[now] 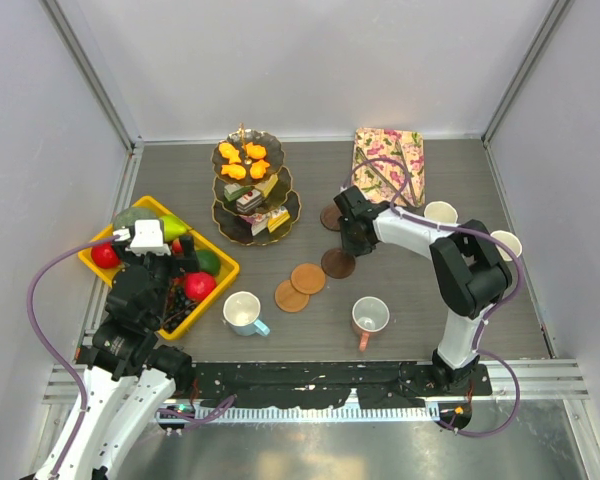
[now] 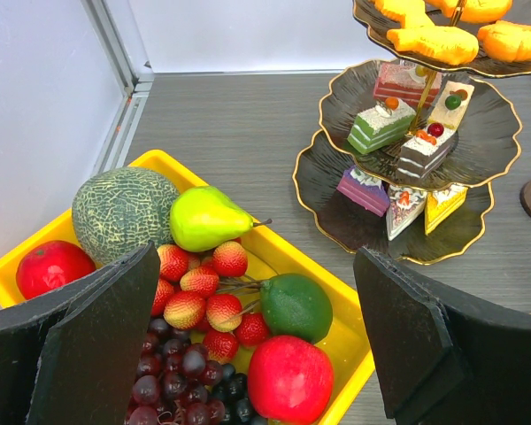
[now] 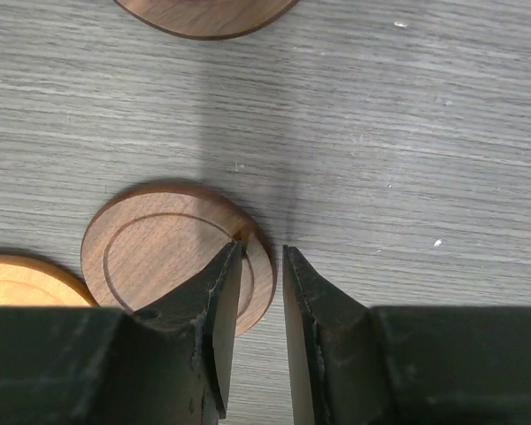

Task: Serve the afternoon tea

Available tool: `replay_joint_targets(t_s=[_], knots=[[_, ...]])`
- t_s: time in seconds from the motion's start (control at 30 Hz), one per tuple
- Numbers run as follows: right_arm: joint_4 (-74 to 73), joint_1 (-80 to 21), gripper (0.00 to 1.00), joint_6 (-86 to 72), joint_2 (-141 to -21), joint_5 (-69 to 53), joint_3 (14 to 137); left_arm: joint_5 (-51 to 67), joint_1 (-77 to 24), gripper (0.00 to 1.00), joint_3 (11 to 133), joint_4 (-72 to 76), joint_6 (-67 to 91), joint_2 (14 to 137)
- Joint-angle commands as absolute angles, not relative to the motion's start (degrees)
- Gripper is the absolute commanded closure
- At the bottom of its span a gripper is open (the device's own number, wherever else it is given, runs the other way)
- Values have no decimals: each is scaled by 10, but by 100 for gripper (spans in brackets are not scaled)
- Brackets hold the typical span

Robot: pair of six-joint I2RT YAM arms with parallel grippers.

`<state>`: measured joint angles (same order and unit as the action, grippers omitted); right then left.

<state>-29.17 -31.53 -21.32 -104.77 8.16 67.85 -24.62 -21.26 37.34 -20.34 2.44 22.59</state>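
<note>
Though stand is loaded, mugs sit off coasters right of it; right gripper barely apart, empty; left gripper wide apart.

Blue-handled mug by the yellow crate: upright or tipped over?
Upright. In the top view the mug shows its round mouth facing up, with the handle out sideways. The inside looks empty.
</note>
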Motion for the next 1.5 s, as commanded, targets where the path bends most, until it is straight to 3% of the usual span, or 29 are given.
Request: replay_joint_targets(t_s=[0.0,1.07,1.47], knots=[[-294,-317,69,-210,-1050,104,678,-250,-211,1,374,-174,19,224],[-288,-366,70,-249,-1187,50,831,-248,-211,1,373,-175,20,223],[-308,-390,53,-220,-1050,-20,761,-248,-211,1,374,-175,20,221]])
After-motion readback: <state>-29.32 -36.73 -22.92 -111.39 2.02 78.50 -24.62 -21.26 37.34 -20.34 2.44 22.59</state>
